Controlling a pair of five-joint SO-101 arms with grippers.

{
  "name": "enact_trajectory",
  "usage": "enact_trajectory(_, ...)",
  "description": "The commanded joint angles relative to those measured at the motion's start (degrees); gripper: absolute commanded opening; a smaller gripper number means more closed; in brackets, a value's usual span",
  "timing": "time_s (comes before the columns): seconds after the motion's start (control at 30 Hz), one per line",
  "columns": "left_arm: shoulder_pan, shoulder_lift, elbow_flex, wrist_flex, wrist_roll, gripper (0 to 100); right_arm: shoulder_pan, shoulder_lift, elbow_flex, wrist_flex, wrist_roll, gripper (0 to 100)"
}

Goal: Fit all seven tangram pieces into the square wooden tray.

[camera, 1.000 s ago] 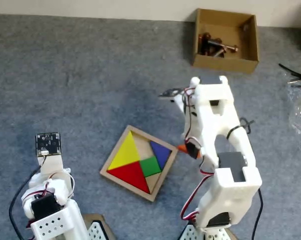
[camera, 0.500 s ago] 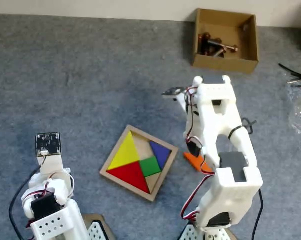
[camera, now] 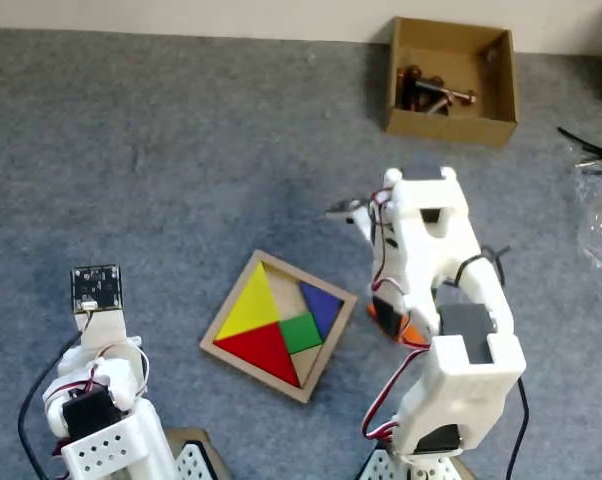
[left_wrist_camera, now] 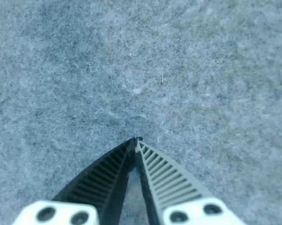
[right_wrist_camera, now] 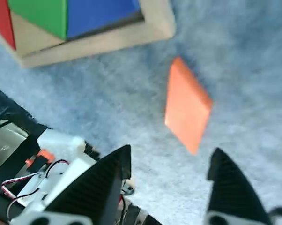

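The orange piece [right_wrist_camera: 188,105] now lies loose beside the tray [camera: 229,298], under my open right gripper [right_wrist_camera: 171,154]. My left gripper [left_wrist_camera: 136,140] is closed, and a box [camera: 446,128] sits beyond the tray.

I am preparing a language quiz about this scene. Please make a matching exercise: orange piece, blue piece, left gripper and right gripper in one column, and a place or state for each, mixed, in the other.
1. orange piece
2. blue piece
3. left gripper
4. right gripper

A. open
B. in the tray
C. shut
D. on the carpet, beside the tray

Pairs: 1-D, 2-B, 3-C, 4-A
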Motion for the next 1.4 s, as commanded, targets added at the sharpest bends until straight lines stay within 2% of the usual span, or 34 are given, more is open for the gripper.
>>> enact_trajectory(0.0,0.84,-0.31,1.19,0.26,0.53,1,0.40,-3.74,1.36,-0.13,-0.35,19.2)
enact_trajectory(0.13,0.84,-0.31,1.19,0.26,0.53,1,-0.31,-3.65,3.38,-0.66,-0.09,19.0)
enact_trajectory(0.43,0.84,-0.31,1.19,0.26,0.53,1,-6.29,-3.65,8.57,-10.86,-0.35,19.0)
enact_trajectory(0.87,0.84,-0.31,1.19,0.26,0.53,1,-6.20,-3.47,8.22,-14.02,0.00,19.0)
enact_trajectory(1.0,0.84,-0.31,1.19,0.26,0.53,1,-5.58,-3.47,8.48,-17.71,0.00,19.0)
enact_trajectory(1.37,0.84,-0.31,1.19,0.26,0.53,1,-2.95,-4.00,8.13,-17.36,0.00,19.0)
